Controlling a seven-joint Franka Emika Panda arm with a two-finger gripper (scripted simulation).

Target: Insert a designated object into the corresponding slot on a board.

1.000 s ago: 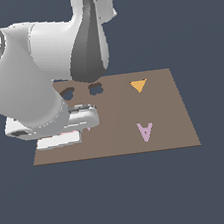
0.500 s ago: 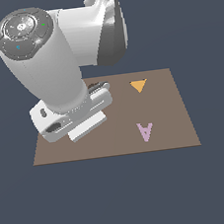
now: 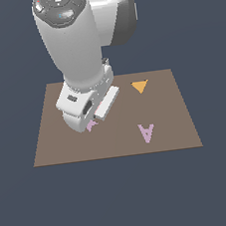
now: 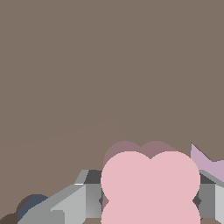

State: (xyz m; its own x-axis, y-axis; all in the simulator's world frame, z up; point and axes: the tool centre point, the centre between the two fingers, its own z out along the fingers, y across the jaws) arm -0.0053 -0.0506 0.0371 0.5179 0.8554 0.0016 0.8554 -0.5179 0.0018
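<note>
Ext view, working left to right: the arm is blocking most of the board (image 3: 54, 147) on its left half, wrist hanging low over it. A bit of lilac, prob. the star (image 3: 91, 125), is peeking out under the wrist. Further right I'm seeing the lilac letter A (image 3: 146, 132) and an orange triangle (image 3: 140, 86), both lying flat, well apart from the arm.

Wrist view: dark rounded hole (image 4: 33, 204) is showing at the frame edge, only partly visible; can't tell if it's the slot. The pink piece (image 4: 150, 188) is sitting between the fingers (image 4: 151, 202), grey finger bodies flanking it both sides, just above the board w/ shadow under it. Whether the pads are actually touching it I cannot tell.

Judging: I'm in the pick/carry step, insertion not yet done. Next move is calling for locating the clover cut-out, aligning lobes, then lowering straight.
</note>
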